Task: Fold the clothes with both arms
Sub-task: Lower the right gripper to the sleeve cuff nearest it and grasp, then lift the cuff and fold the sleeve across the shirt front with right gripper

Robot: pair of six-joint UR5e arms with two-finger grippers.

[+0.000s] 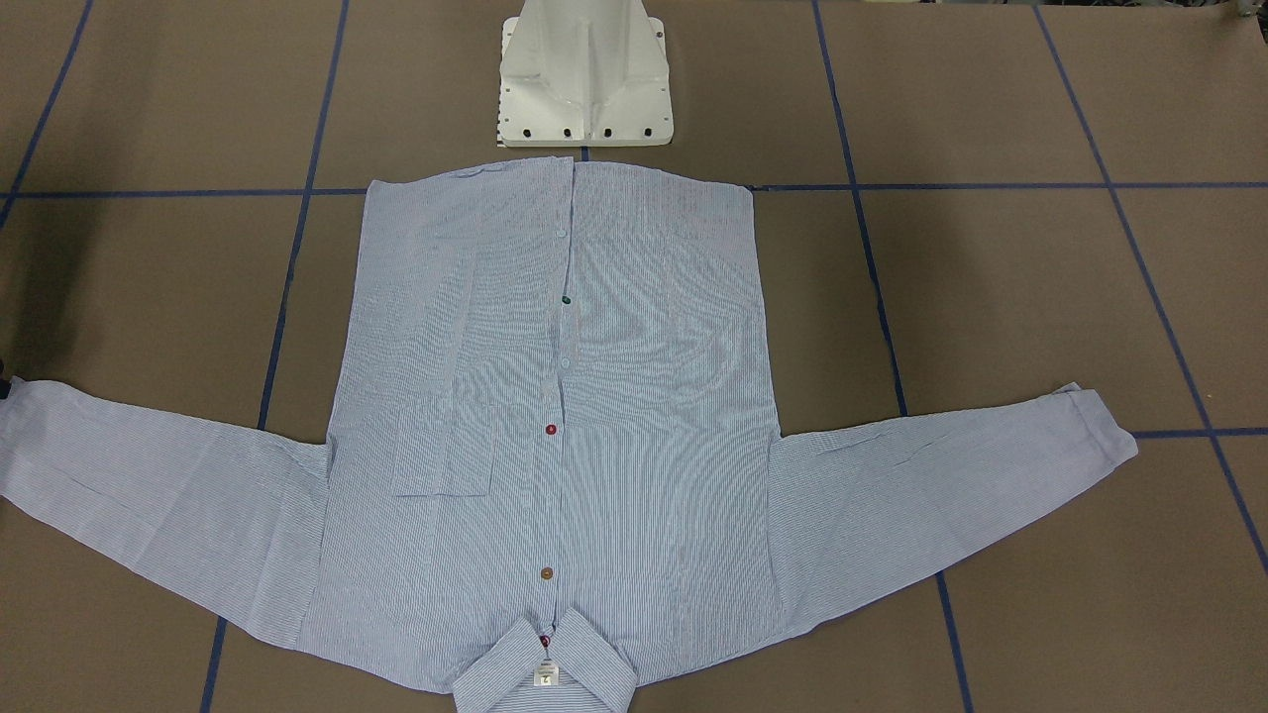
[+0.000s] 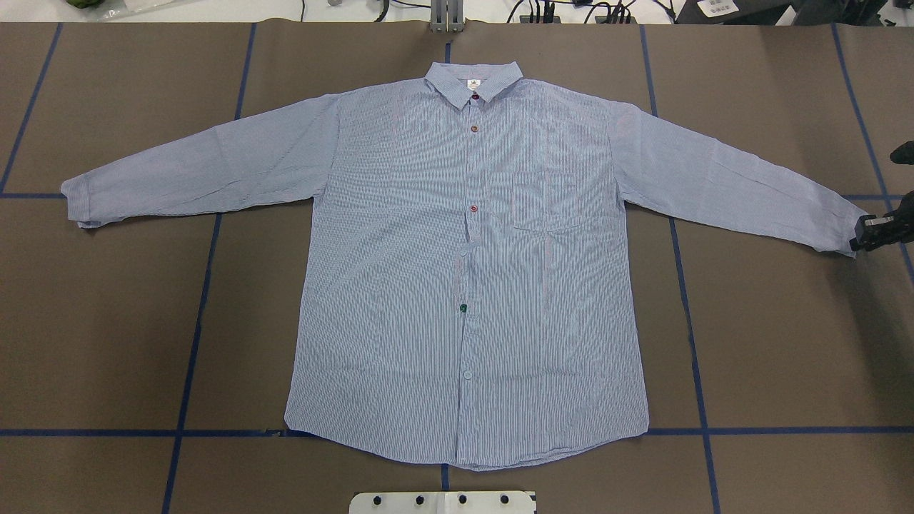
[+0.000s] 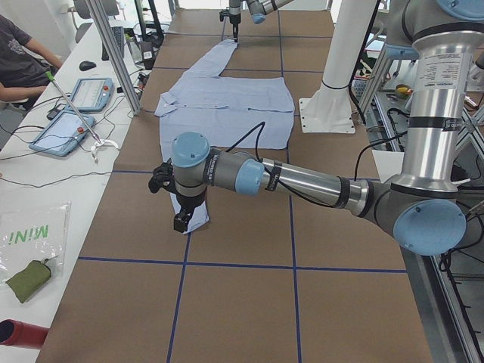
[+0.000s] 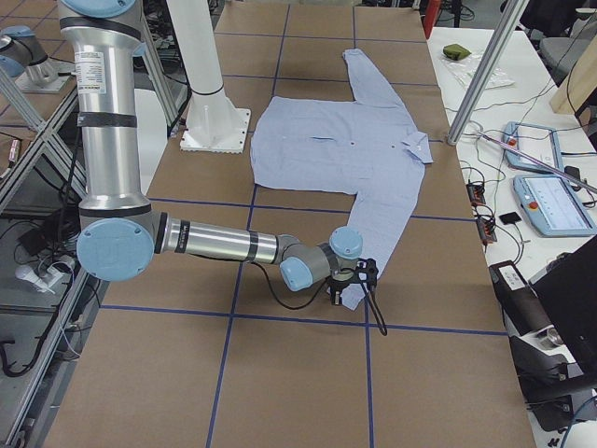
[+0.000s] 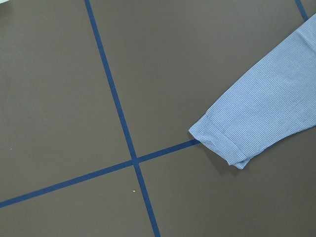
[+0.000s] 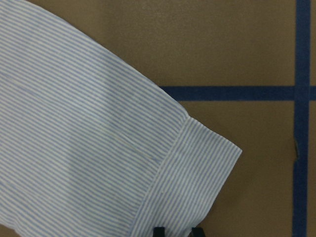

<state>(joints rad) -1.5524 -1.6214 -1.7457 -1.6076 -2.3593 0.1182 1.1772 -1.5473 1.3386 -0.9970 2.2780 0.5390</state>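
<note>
While the striped shirt lies flat, front up, sleeves spread on the table, folding looks unstarted. My right gripper: tips apart, straddling the right cuff edge, not pinching. My left gripper is near the left cuff; it is empty; open or closed I cannot tell. Next, I judge: pinch the right cuff and carry that sleeve inward.

Bare table runs along both sides of the shirt below the sleeves, so the side seams are open to reach. The pedestal base just off mid-hem blocks low passes. The right tool occupies the robot's-right cuff. A post and cables stand beyond the collar.
</note>
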